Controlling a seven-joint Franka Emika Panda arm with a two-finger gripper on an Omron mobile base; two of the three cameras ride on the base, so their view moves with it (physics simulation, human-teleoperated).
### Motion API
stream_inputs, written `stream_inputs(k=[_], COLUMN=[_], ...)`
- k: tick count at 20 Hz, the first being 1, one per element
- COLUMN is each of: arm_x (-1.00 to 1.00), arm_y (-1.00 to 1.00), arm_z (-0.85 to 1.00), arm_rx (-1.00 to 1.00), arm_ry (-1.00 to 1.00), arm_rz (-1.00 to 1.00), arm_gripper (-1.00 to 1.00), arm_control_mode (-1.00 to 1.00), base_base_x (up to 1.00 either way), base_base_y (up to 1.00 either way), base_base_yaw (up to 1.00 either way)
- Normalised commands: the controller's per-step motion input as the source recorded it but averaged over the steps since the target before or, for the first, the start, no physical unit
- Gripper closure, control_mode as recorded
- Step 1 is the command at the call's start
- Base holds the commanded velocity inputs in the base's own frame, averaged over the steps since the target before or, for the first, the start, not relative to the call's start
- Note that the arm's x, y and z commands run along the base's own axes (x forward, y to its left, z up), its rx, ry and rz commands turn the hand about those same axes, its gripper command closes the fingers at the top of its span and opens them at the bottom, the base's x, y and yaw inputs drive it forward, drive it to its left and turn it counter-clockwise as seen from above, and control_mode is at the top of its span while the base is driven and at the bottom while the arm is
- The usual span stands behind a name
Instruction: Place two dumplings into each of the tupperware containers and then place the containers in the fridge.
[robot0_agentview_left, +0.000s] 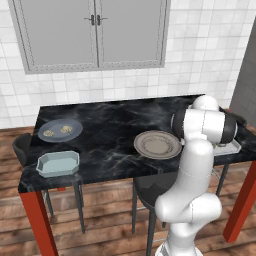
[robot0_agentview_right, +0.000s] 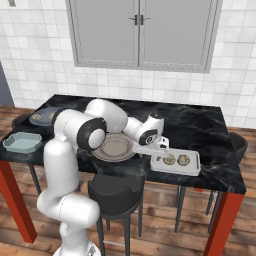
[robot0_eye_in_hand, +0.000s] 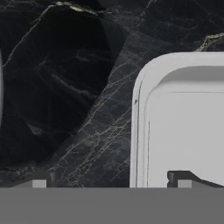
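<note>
Table: black marble top (robot0_agentview_left: 115, 135) with red legs, centre of both base views.
Gripper (robot0_agentview_right: 161, 151): jaws wide, holding nothing, over near tub's left rim.
Tubs: one (robot0_agentview_right: 176, 162) centre-right with two dumplings (robot0_agentview_right: 170, 160); other (robot0_agentview_left: 58, 163) lower left.
Blue-grey plate (robot0_agentview_left: 60, 130): left, two dumplings.
Beige plate (robot0_agentview_left: 157, 145): centre.

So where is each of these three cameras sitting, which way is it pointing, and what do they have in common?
Left base view: behind the arm's left, facing the black marble table; white arm at lower right.
Right base view: behind its right, same table; arm at lower left, open gripper at the pale rectangular tub.
Hand view: on the hand, looking down at the tub's rim; dark fingertips at the bottom.
Both base views share the round beige plate and grey wall cupboard.
</note>
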Motion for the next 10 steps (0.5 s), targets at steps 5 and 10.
stream_inputs(k=[5, 10], arm_x=[0.04, 0.17], arm_y=[0.0, -0.01], arm_z=[-0.21, -0.18], arm_rx=[0.0, 0.0], arm_ry=[0.0, 0.0], arm_rz=[0.0, 0.0], arm_gripper=[-1.0, -1.0], arm_control_mode=[-1.0, -1.0], base_base_x=[0.0, 0.0], base_base_y=[0.0, 0.0], base_base_yaw=[0.0, 0.0])
